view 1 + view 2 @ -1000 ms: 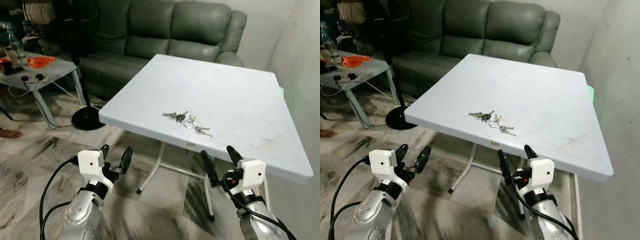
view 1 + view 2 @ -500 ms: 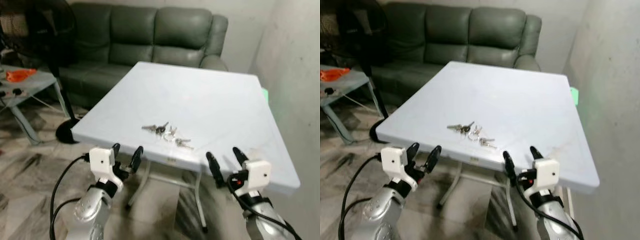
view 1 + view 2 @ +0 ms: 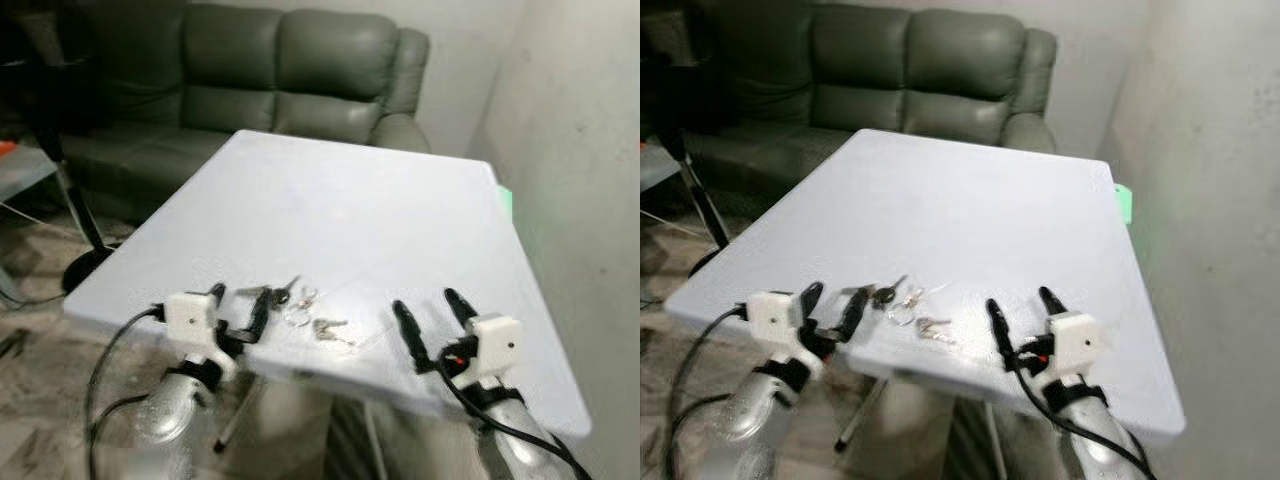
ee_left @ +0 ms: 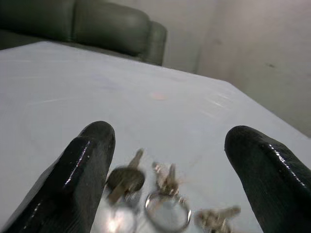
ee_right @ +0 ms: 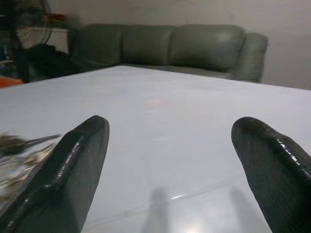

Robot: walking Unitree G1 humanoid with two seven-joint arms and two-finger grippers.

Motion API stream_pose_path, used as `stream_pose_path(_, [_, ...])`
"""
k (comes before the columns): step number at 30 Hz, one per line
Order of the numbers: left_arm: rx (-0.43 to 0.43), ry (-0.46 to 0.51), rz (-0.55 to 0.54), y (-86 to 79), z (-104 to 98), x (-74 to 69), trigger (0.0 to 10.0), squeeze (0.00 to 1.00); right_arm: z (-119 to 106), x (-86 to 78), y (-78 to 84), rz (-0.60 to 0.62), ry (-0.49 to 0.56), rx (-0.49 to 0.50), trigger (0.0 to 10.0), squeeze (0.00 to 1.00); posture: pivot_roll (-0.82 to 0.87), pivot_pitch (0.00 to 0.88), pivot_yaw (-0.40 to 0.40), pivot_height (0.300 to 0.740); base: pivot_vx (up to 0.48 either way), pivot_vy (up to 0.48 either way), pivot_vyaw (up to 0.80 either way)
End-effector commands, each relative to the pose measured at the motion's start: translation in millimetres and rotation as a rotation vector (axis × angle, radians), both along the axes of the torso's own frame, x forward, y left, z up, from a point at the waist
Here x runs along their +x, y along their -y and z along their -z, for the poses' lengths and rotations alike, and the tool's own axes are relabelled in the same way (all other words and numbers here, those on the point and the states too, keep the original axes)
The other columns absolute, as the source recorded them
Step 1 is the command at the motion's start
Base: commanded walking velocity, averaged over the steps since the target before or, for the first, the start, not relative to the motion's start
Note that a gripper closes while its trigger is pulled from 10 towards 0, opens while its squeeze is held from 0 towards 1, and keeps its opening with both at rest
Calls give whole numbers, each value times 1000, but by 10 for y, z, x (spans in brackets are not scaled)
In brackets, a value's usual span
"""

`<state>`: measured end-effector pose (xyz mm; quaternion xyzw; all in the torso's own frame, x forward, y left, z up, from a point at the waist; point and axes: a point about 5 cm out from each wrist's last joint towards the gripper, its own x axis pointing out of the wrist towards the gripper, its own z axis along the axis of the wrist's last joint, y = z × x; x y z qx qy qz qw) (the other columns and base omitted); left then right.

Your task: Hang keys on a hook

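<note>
Both grippers had come in over the near edge of the table, where a second earlier they hung below and short of it; the whole view had shifted too, so much of that was the robot stepping up to the table. The left gripper (image 3: 238, 312) stood with its two black fingers spread wide, its tips just beside the left end of the keys (image 3: 300, 305); from its wrist the bunch lay between and just beyond the fingers (image 4: 82, 170), a dark-headed key, a ring and smaller keys, untouched. The right gripper (image 3: 432, 318) hovered over the near right part of the table (image 3: 360, 200), also spread wide and holding nothing, with the keys off to its left.

That put the keys within reach of the left gripper, so I judged the pickup about to begin and the hanging not yet started. No hook could be made out. A grey sofa (image 3: 250, 70) stood beyond the far edge and a bare wall (image 3: 580, 150) ran along the right. No container was on the table.
</note>
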<state>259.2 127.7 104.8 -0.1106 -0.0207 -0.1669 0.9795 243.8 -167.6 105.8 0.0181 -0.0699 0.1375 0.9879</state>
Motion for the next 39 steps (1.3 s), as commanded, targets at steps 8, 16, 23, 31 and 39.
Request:
stream_pose_path(8, [110,-28,114,89,157,-191,10000,0,-31,83,-56,-114,-3,-70,10000,0,25,0,-46,740,0,0,0])
stream_pose_path(16, [127,-32,159,158,187,-301,10000,0,-98,205,-46,-174,5,-129,10000,0,32,0,-60,740,0,0,0])
stream_pose_path(23, [124,-34,166,184,191,-352,10000,0,-68,271,-140,-227,-23,-173,10000,0,40,0,-69,740,0,0,0])
stream_pose_path(31, [115,-26,164,197,179,-386,10000,0,-52,274,-182,-246,-31,-179,10000,0,42,2,-77,740,0,0,0])
stream_pose_path(39, [91,-38,161,198,173,-350,10000,0,-50,258,-171,-234,-31,-172,10000,0,36,0,-74,740,0,137,0])
